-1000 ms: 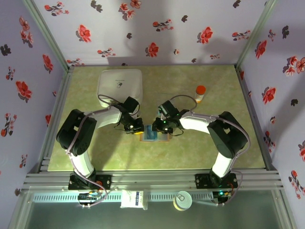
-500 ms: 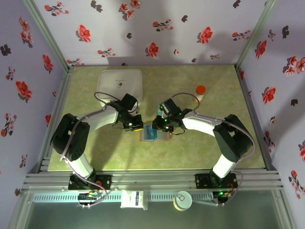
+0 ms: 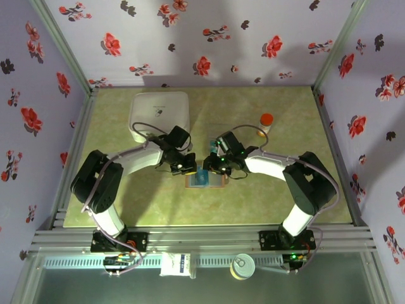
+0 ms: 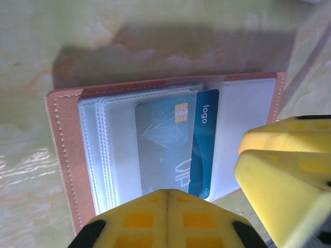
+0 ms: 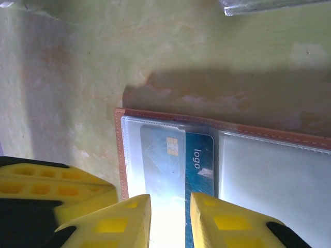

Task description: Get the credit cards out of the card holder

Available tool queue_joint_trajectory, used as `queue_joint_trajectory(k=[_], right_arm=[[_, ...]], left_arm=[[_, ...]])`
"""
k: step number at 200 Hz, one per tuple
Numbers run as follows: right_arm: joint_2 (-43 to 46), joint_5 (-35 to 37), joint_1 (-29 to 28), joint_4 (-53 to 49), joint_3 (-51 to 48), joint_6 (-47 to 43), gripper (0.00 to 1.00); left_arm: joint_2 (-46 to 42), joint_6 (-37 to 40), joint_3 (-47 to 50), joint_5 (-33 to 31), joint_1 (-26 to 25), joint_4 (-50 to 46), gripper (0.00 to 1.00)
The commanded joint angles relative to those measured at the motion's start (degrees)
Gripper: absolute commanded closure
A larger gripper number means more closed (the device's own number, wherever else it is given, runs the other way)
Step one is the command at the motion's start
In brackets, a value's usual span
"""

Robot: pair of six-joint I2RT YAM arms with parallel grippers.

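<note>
Slid the left gripper (image 4: 166, 195) nearer the card holder (image 4: 64, 155) since a second ago and squeezed it shut. Nearest, on the rail in front of the bench (image 3: 285, 196): a white packet (image 3: 177, 265) and a round tin (image 3: 242, 266). Mid-bench, lying open and flat between both grippers: the card holder, brown leather rim around clear sleeves. Tucked in the sleeves of one half: the credit cards (image 4: 170, 144), a teal one with a chip overlapping a darker blue one marked "logo". Left fingers pressed flat together at the cards' near edge; cannot tell whether a card is pinched. Right gripper (image 5: 170, 201) parted by a narrow slit, poised over that same half of the holder; cannot tell whether touching it. Farther back: a white box (image 3: 159, 114) on the left, a small orange-capped bottle (image 3: 266, 123) on the right, well apart.
</note>
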State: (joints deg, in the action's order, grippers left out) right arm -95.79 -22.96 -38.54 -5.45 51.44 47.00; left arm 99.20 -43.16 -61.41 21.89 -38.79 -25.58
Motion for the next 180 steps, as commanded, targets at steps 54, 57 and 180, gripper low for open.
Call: queue_joint_trajectory(k=[54, 57, 180], right_arm=[[-2.39, -2.3, 0.57, 3.47, -2.4, 0.82, 0.72], [-2.5, -2.22, 0.58, 3.37, -2.35, 0.73, 0.72], [-3.69, -2.71, 0.58, 5.38, -4.44, 1.36, 0.72]], left_arm=[[2.56, 0.41, -0.1, -4.28, -0.59, -1.56, 1.0], [2.59, 0.46, -0.02, -4.41, -0.6, -1.5, 1.0], [3.52, -0.3, 3.84, -5.08, -0.59, 0.61, 1.0]])
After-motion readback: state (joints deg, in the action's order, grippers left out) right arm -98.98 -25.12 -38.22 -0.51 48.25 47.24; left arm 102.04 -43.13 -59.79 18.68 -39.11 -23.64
